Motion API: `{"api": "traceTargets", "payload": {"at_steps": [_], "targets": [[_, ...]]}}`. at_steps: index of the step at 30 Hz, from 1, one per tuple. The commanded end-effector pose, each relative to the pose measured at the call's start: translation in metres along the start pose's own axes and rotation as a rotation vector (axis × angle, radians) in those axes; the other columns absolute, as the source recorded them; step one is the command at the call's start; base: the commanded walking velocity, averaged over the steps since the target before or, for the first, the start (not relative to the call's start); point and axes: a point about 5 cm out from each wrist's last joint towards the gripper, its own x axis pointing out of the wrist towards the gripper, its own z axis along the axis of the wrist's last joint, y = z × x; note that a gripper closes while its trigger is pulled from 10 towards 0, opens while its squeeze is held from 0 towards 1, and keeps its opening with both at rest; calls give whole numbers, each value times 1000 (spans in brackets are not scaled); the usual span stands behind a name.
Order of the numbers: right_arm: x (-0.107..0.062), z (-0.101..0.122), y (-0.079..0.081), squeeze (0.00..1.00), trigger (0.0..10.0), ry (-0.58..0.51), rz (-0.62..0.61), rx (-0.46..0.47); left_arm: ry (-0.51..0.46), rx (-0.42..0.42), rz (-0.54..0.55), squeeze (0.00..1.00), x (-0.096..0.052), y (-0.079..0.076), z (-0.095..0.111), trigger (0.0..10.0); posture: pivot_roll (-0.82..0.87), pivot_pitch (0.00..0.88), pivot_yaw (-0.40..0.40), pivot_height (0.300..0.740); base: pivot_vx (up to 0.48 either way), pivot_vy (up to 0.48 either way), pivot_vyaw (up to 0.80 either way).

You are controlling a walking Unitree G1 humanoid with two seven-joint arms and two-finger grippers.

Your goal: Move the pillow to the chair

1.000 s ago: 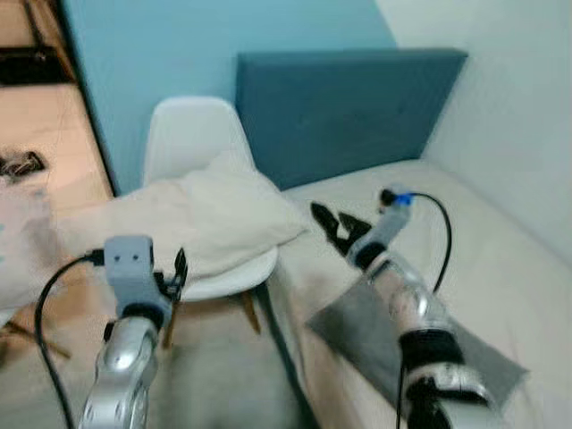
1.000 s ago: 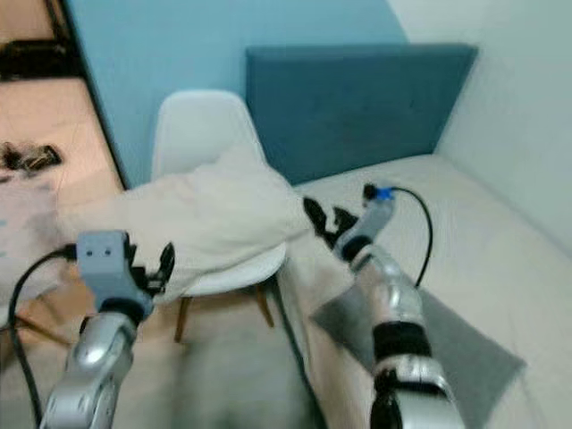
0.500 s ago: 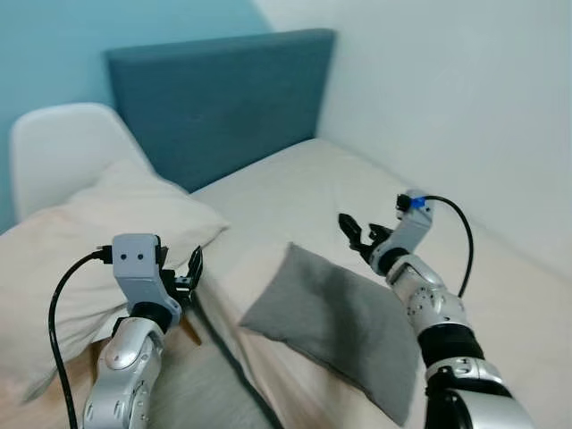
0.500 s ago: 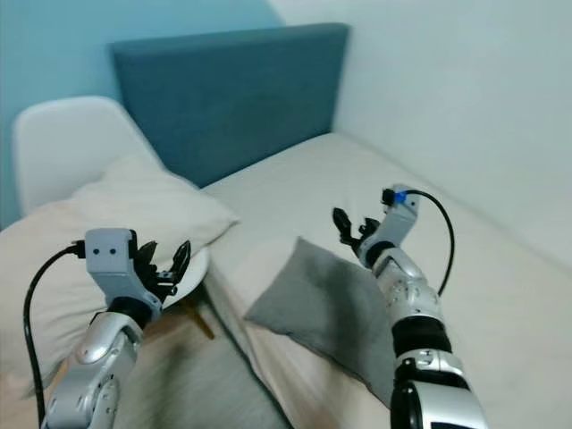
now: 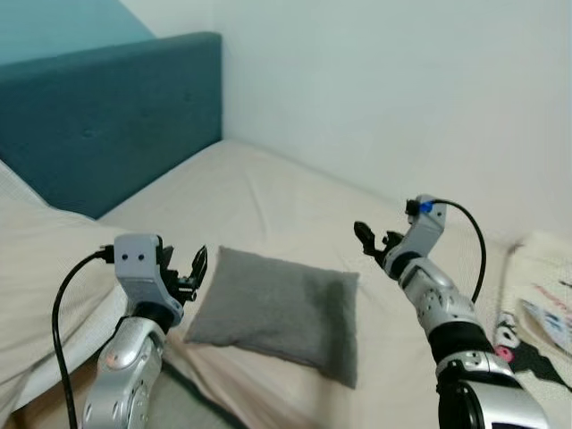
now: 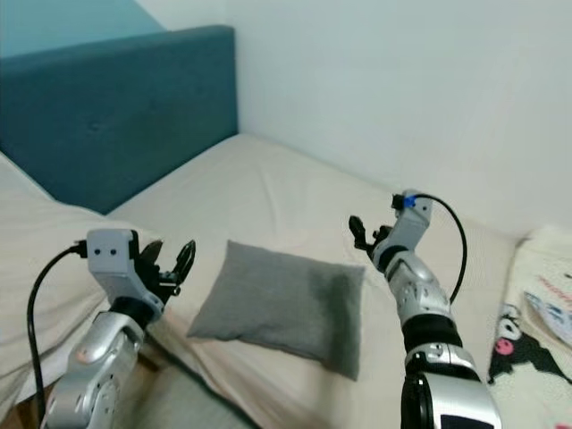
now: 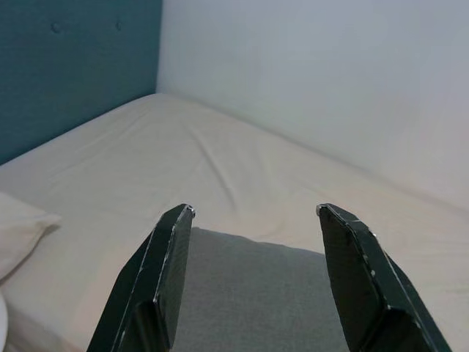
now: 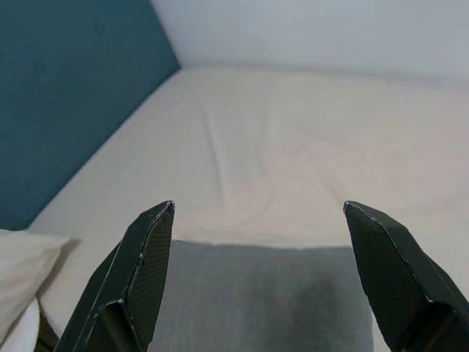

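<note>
A grey pillow (image 5: 277, 311) lies flat on the beige bed (image 5: 268, 206), near its front edge. A large cream pillow (image 5: 36, 259) rests at the far left. My left gripper (image 5: 192, 268) hovers open just left of the grey pillow, holding nothing. My right gripper (image 5: 371, 241) is raised open above the bed, just past the grey pillow's right corner. In the left wrist view the open gripper (image 7: 255, 210) frames the grey pillow (image 7: 256, 293). The right wrist view also looks past its open gripper (image 8: 256, 205) down onto the grey pillow (image 8: 264, 301).
A teal padded headboard (image 5: 98, 116) stands at the back left against a white wall (image 5: 402, 98). A blanket with a cartoon print (image 5: 541, 313) lies on the bed at the far right. A strip of floor (image 5: 188, 407) shows at the bottom edge.
The camera has swung right: the white chair has mostly left the picture and the grey pillow now sits in the middle. Both grippers stay open and empty.
</note>
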Motion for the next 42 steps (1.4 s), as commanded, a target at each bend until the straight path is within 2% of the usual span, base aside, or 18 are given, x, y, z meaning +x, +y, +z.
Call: {"api": "traceTargets", "payload": {"at_steps": [1,4,8,10,12,14,16,18,22,24,25,27,29,30,31,33,35,42], "targets": [[0,-1,3,0,10000,4,20,-14,9,5,-1,0,0,-2,-3,10000,-25,0,-98,740,0,0,-694],[1,-5,10,0,10000,15,75,-53,-5,71,41,0,-1,6,0,10000,-25,0,-101,740,0,0,-685],[1,-7,11,0,10000,20,92,-68,-6,121,83,0,-1,15,2,10000,-24,0,-101,740,0,0,-669],[0,-8,11,0,10000,26,105,-89,10,188,186,0,-3,41,1,10000,-25,0,-106,740,0,0,-666],[0,-8,11,0,10000,26,105,-89,10,188,186,0,-3,41,1,10000,-25,0,-106,740,0,0,-663],[-1,-8,12,0,10000,19,133,-122,17,216,257,0,-6,59,3,10000,-27,0,-107,740,0,0,-634],[-1,-7,15,0,10000,4,162,-123,16,225,276,0,-8,64,4,10000,-25,0,-108,740,0,0,-303],[-4,-2,21,0,10000,-56,204,-146,16,239,305,0,-11,71,6,10000,-27,0,-107,740,0,0,0],[-17,-6,25,0,10000,-91,213,-182,29,255,322,0,-18,74,6,10000,-36,0,-106,740,0,0,0],[-32,-17,25,0,10000,-83,206,-210,44,264,327,0,-24,74,4,10000,-42,0,-101,740,0,0,0],[-32,-17,25,0,10000,-83,206,-210,44,264,327,0,-24,74,4,10000,-42,0,-101,740,0,0,0],[-49,-29,24,0,10000,-69,199,-243,61,272,329,0,-32,73,1,10000,-42,0,-97,740,0,0,0],[-53,-32,23,0,10000,-66,198,-250,65,273,330,0,-35,73,0,10000,-42,0,-97,740,0,0,0],[-58,-38,22,0,10000,-49,188,-243,84,278,332,0,-40,73,-3,10000,-49,0,-83,740,0,0,0],[-58,-38,22,0,10000,-49,188,-243,84,278,332,0,-40,73,-3,10000,-49,0,-83,740,0,0,0],[-62,-47,18,0,10000,3,150,-262,116,289,336,0,-49,74,-8,10000,-46,1,-69,740,0,0,0],[-60,-47,15,0,10000,13,131,-250,124,293,337,0,-49,75,-9,10000,-46,3,-66,735,0,0,0],[-54,-29,13,0,10000,-37,83,-179,105,316,323,0,-43,79,3,10000,-52,31,-58,715,0,0,0]]}}
